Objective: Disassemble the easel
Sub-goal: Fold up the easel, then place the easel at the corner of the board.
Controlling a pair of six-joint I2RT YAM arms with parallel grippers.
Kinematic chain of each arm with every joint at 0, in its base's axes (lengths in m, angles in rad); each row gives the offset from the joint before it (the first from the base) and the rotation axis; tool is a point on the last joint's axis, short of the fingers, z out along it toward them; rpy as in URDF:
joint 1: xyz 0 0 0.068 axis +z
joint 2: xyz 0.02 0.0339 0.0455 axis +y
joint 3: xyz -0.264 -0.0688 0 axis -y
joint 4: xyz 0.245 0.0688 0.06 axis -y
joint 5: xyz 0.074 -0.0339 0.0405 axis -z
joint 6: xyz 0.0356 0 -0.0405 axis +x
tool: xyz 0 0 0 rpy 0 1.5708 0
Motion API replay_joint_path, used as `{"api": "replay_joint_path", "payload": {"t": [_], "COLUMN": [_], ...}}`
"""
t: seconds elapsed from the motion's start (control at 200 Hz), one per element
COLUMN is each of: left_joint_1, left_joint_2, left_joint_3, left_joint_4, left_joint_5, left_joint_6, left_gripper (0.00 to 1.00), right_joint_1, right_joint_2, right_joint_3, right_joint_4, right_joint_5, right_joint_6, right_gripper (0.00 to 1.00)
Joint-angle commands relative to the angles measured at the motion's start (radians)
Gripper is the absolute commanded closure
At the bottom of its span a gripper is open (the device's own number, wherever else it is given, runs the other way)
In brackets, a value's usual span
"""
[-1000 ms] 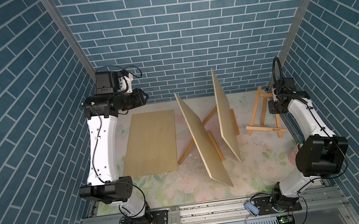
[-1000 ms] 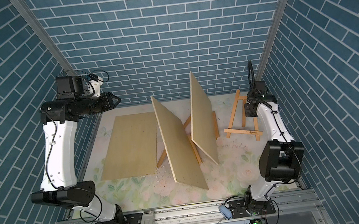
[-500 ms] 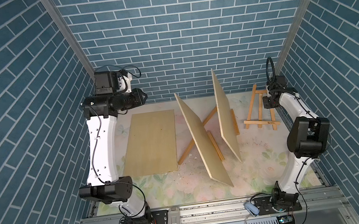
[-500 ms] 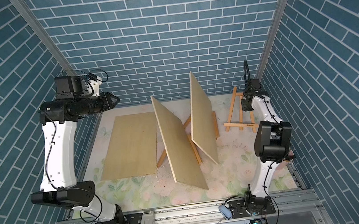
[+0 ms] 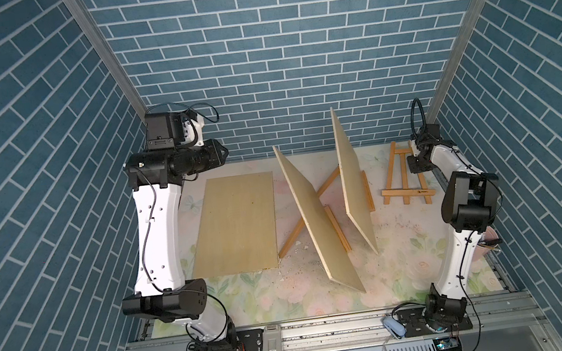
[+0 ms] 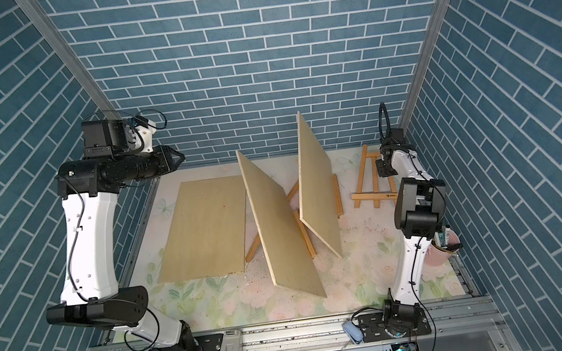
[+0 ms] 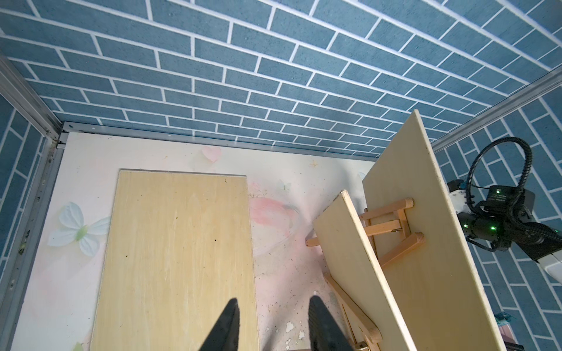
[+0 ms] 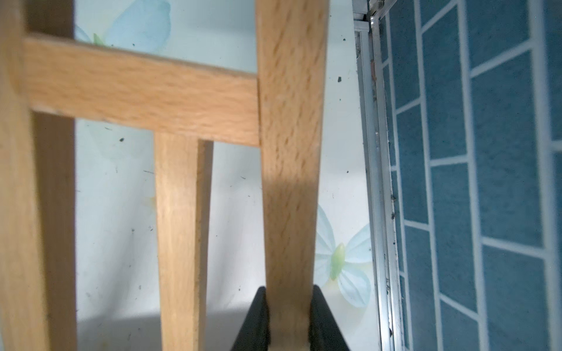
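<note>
Wood, pale beech tone: outer leg (image 8: pixel 292 152) of small easel (image 5: pixel 407 193), clamped between the black jaws of right gripper (image 8: pixel 289 293), pads pressed to both faces of the leg below the crossbar. The grip is probably set there so the whole frame can be lifted or folded as one piece. The small easel sits right of centre in both top views, close to the right wall, with no board on it. Whether it rests on the table or hangs clear cannot be told.

Left gripper (image 7: pixel 273 301): jaws apart, nothing between them. It is held high at upper left in a top view (image 5: pixel 220 153), over the far end of the flat plywood board (image 5: pixel 238 225). Judged to be parked clear of the work.

Flat plywood board: lying on floral table cover (image 5: pixel 286 292), left of centre, off any easel.

Leaning board at centre (image 5: pixel 318 223) and leaning board right of centre (image 5: pixel 352 175): both tilted, with propping easels (image 7: pixel 383 226) showing between and beneath them. Judged not yet taken down.

Container, one: pink cup (image 6: pixel 444 253), lower right in a top view, beside the right arm's lower link. It holds a few slim upright items, pens or brushes, too small to tell.
</note>
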Motion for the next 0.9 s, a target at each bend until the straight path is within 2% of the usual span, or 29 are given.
{"api": "replay_joint_path", "payload": {"t": [0.0,0.43,0.895], "left_joint_1": [0.006,0.006,0.006], "left_joint_2": [-0.029,-0.035,0.025], "left_joint_3": [0.005,0.013,0.109], "left_joint_4": [-0.035,-0.103,-0.177], "left_joint_5": [-0.016,-0.047,-0.037], "left_joint_6": [-0.008,-0.006,-0.012], "left_gripper": [0.60,0.61,0.62], "right_joint_1": [-0.012,-0.043,-0.064], "right_joint_2": [0.066,0.221,0.330], "right_joint_3": [0.034,0.167,0.285], "right_joint_4": [0.040,0.073,0.146], "right_joint_5": [-0.014,-0.005,0.040], "right_joint_6": [-0.068,-0.099,-0.072], "right_gripper": [1.00,1.00,1.00]}}
